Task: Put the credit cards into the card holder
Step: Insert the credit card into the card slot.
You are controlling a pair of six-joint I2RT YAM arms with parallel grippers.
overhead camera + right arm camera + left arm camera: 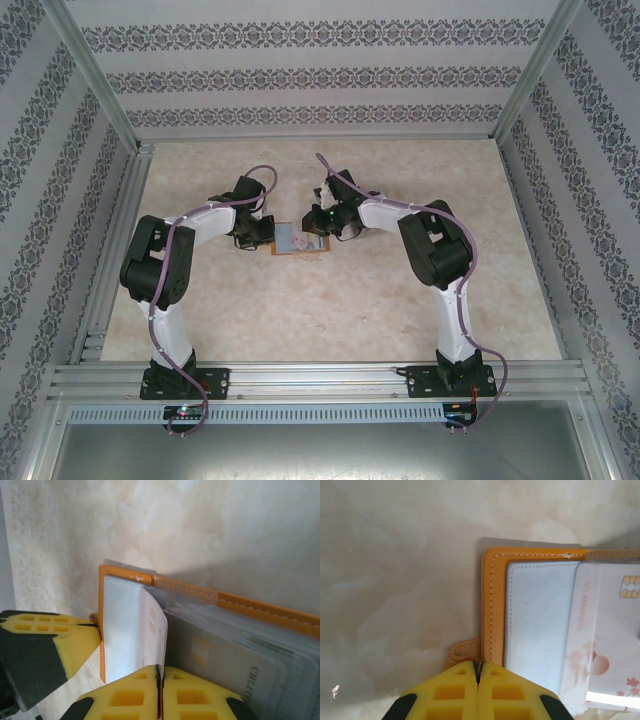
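Between the left gripper's (478, 677) yellow fingers, which are pressed flat together, sits the stitched orange edge of the card holder (492, 610), close to its little snap tab. That grip appears to pin the open wallet to the pale table (395, 580). The right gripper (159, 680) is not closed as tightly. A thin pale leaf rises from between its fingers, which I take to be the credit card (154, 630), held by its near edge, though a clear sleeve is also possible.

From the left wrist, that credit card (605, 630) shows its gold chip and a printed number. It lies over the wallet's pale inner pocket, partly under a clear sleeve, and looks only partly seated. Farther out, a grey card (225, 665) already rests inside the fanned transparent sleeves on the wallet's other half.

From above, both arms meet over the card holder (298, 240) at mid-table. The job looks well along: at least one card is stowed and this one needs pushing home. Whether more cards remain I cannot tell.
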